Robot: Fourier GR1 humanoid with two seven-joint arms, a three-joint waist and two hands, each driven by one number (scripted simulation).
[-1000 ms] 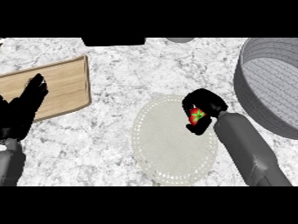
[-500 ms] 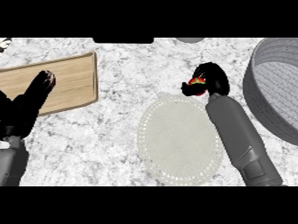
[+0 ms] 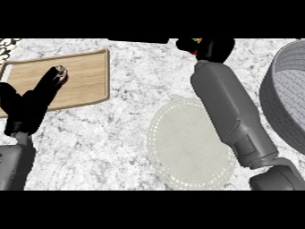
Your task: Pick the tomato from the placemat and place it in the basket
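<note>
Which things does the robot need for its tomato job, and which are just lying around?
Needed: tomato, right hand curled round it, placemat, basket.
Lying around: wooden board, left hand resting open at the left.

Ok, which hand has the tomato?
The right hand, curled round the tomato at the view's top; the left hand rests open over the wooden board.
</note>
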